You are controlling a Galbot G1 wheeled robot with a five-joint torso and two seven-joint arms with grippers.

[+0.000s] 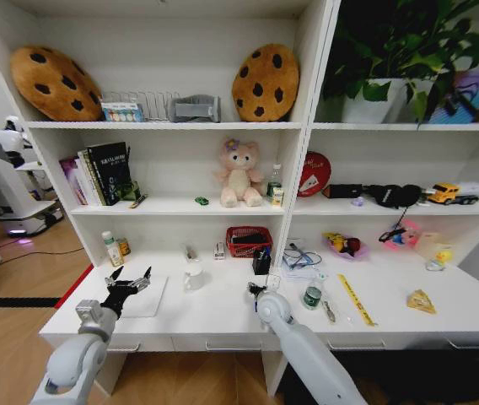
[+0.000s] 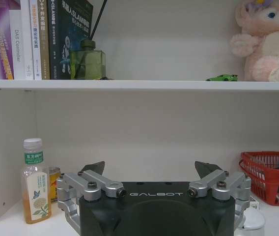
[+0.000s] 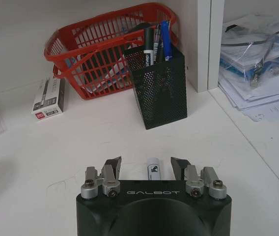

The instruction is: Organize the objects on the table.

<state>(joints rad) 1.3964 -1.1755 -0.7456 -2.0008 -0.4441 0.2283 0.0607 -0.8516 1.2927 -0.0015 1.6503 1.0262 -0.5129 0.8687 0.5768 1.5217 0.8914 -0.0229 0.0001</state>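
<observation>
Hidden/cut off: marker (image 3: pixel 153 168) between my R jaws is half covered by the gripper body, I see its white end w/ a black label only. White cup (image 2: pixel 251 222) in L wrist view is cut by the frame edge and partly behind the L gripper. Can't read the print on the small box (image 3: pixel 48 96).
R gripper (image 3: pixel 146 165): jaws open, low over the desk (image 3: pixel 203 147), one finger either side of the marker; can't tell if they touch it. Arm reaches fwd from lower centre in head view.
Ahead of R jaws: black mesh pen holder (image 3: pixel 160 88) w/ pens standing in it, well apart from the jaws; red basket (image 3: pixel 97 54) just behind it, touching or nearly.
L gripper (image 1: pixel 130 283): jaws open wide, nothing in them, held above the desk w/ fingers pointing at the shelf unit. Arm bent, comes up from lower left.
Under L jaws: thin white board (image 1: pixel 151 299), as far as I can tell.
Beside L jaws: tea bottle (image 2: pixel 35 182) to one side by the wall, cup to the other.
Other task items: yellow ruler (image 1: pixel 357 299) and green-capped bottle (image 1: pixel 312 295) on the desk beyond R arm; green toy car (image 2: pixel 222 77) on shelf by the pink bear (image 2: pixel 267 42).
</observation>
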